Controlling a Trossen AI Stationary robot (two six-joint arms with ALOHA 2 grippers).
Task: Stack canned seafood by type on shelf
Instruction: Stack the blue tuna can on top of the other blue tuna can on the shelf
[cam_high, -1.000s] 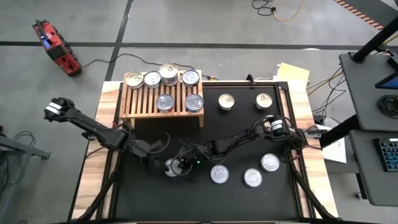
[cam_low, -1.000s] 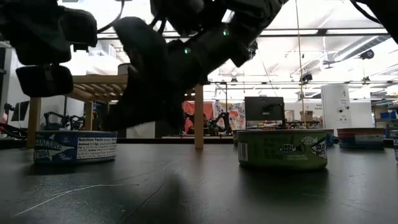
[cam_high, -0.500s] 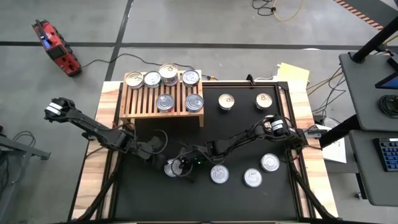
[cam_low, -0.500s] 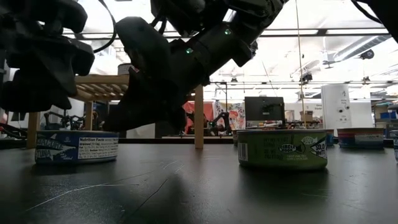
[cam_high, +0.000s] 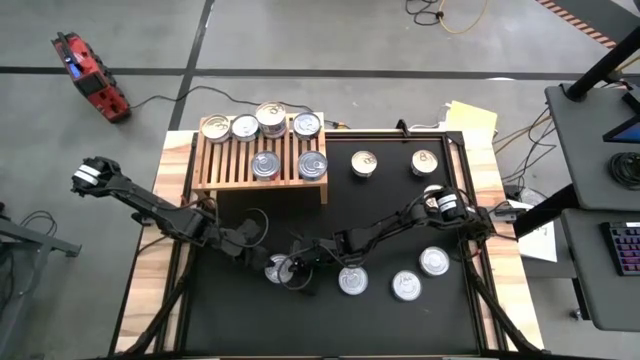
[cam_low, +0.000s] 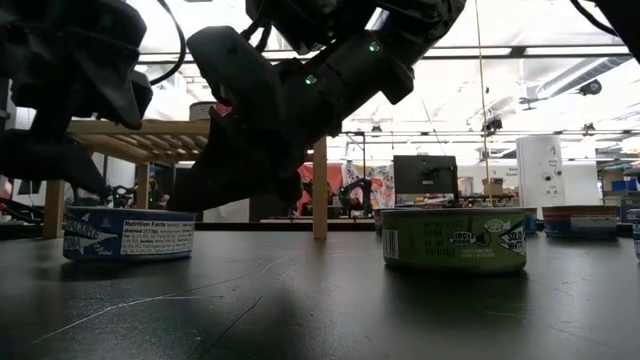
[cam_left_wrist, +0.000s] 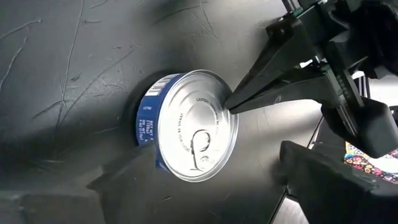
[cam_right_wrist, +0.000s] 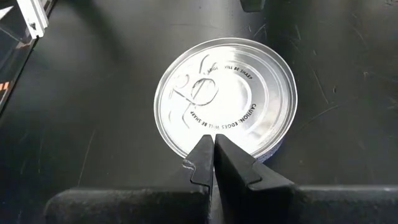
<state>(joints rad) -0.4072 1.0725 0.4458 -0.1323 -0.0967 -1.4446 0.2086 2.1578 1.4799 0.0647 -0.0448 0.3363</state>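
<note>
— Where is the tin (cam_left_wrist: 186, 124) sitting right now?

— It is lying flat on the black tabletop (cam_high: 250, 320), near the front, well apart from the shelf (cam_high: 226, 164) where six tins are already standing. My left claw (cam_high: 262, 252) is hovering just beside it with fingers spread wide, holding nothing. My right claw (cam_right_wrist: 212, 163) is pinched shut, its tips touching the lid's rim.

— How are you expecting it to handle?

— I am judging it stiff, fairly dense for its size, and slick on the lid and the side wall. I am planning to straddle the low side wall across its full width, since the lid offers no purchase.
</note>
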